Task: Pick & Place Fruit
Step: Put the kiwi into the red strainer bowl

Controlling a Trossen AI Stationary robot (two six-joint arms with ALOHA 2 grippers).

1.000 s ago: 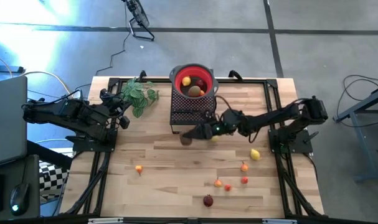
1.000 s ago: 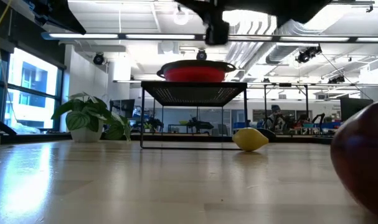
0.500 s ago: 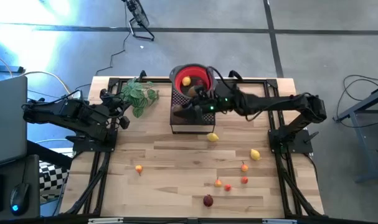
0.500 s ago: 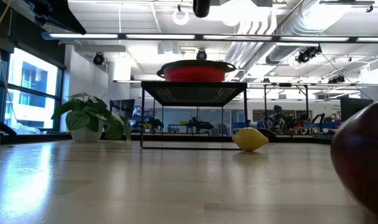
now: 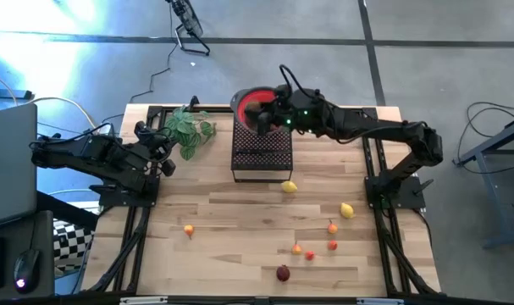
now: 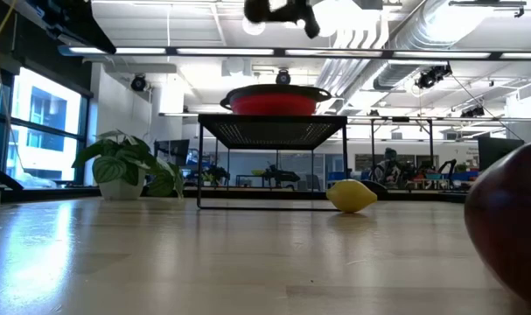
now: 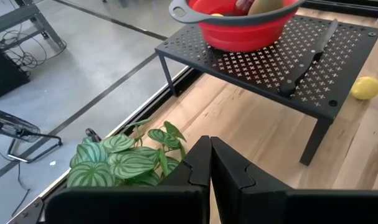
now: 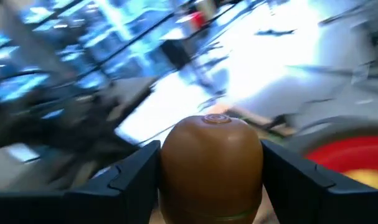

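Your right gripper (image 8: 210, 180) clasps a brown kiwi (image 8: 211, 163), one dark finger on each flank, stem end facing away from the wrist. From above, that gripper (image 5: 262, 116) hovers over the red bowl (image 5: 244, 97), which sits on a black mesh stand (image 5: 261, 157) at the far edge of the worktop (image 5: 231, 237). The bowl already holds fruit.

Your left gripper (image 7: 210, 163) is clenched on nothing, parked beside the leafy plant (image 7: 129, 158).

A lemon (image 5: 289, 187) lies just in front of the stand, a second lemon (image 5: 347, 210) farther right. Small orange and red pieces (image 5: 312, 250) and a dark red ball (image 5: 283, 273) are scattered nearer you.

The kiwi looks light, firm and faintly fuzzy, so probably not slippery. Its rounded sides suit a grasp across the widest middle.
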